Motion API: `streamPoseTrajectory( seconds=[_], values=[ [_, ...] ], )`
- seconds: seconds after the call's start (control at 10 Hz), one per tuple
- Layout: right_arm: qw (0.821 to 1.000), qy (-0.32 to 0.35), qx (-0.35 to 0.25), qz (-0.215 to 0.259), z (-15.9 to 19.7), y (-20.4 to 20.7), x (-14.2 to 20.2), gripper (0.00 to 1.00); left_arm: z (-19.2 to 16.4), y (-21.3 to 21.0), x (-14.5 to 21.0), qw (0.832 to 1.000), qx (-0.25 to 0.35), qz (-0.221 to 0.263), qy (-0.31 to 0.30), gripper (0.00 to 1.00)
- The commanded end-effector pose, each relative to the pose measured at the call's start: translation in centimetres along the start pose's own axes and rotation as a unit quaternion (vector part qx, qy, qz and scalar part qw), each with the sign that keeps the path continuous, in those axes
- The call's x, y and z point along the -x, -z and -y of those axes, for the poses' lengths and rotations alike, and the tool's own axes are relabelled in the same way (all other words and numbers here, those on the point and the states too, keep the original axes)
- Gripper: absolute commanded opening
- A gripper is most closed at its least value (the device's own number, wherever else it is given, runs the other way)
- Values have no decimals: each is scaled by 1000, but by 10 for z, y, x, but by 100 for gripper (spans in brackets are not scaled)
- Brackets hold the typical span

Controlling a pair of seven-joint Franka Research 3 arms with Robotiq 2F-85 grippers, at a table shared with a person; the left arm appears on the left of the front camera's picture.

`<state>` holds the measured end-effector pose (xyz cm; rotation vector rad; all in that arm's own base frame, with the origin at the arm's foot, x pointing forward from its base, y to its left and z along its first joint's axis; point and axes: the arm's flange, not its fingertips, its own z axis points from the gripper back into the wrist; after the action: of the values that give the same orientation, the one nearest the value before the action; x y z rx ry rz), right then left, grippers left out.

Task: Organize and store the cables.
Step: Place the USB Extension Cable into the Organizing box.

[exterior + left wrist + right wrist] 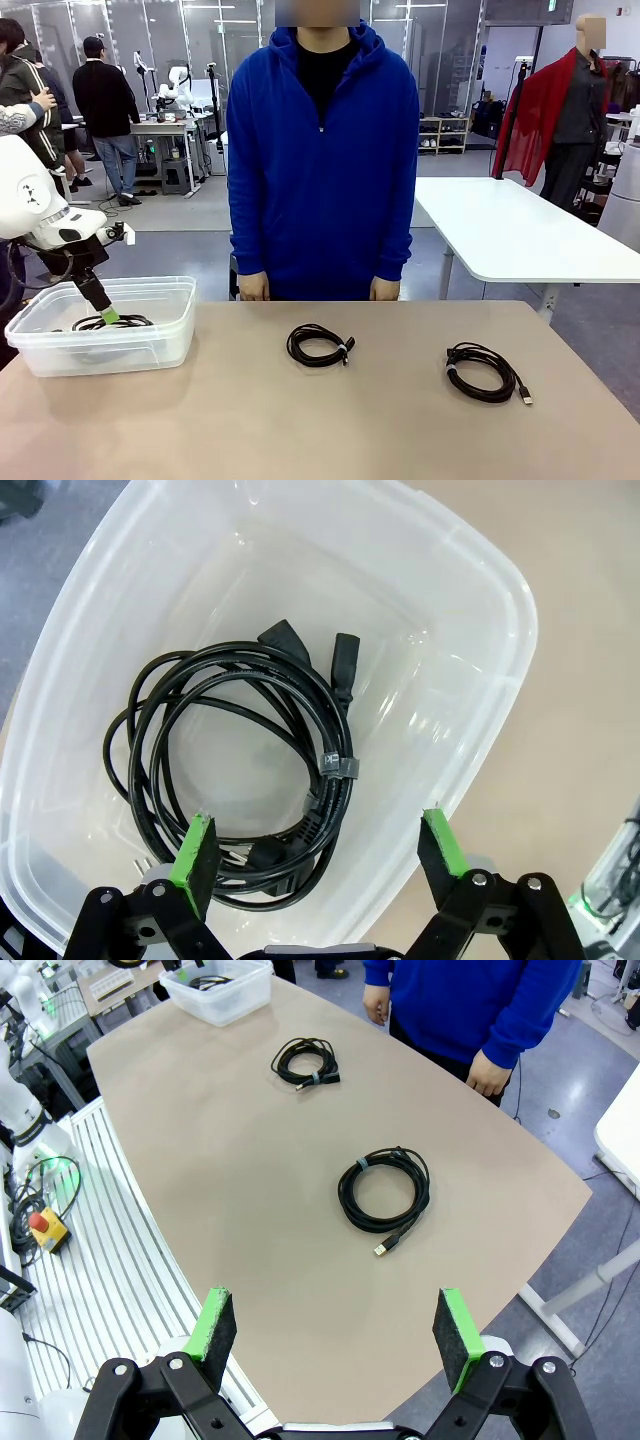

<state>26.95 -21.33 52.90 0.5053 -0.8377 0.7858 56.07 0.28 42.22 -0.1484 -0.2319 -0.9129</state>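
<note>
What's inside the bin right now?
Two strapped cable coils with chunky plugs lie on the bin floor. The open left pincer hangs over them; a finger covers the coils' near edge.

A tan table (250,1160) spread out ahead of the right gripper's (333,1332) jaws, with a white ribbed platform (120,1260) to their left and grey floor (600,1195) past the table's edge to their right. Far beyond the left gripper's (106,315) jaws and off to the right, a white table (520,235) stood before glass partitions (140,40), under ceiling strip lights (210,6).
</note>
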Motion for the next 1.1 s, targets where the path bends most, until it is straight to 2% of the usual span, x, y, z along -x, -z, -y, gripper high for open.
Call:
streamPoseTrajectory(
  seconds=[0.0,0.7,1.0],
  values=[
    [1000,-7,-2,6,1,0,-1,100,-2,-1,1,1000,-1,1,-2,100],
    [1000,-7,-2,6,1,0,-1,100,-2,-1,1,1000,-1,1,-2,100],
    [1000,-17,6,-15,-9,2,-10,100,19,-20,11,1000,-23,6,6,100]
  ],
)
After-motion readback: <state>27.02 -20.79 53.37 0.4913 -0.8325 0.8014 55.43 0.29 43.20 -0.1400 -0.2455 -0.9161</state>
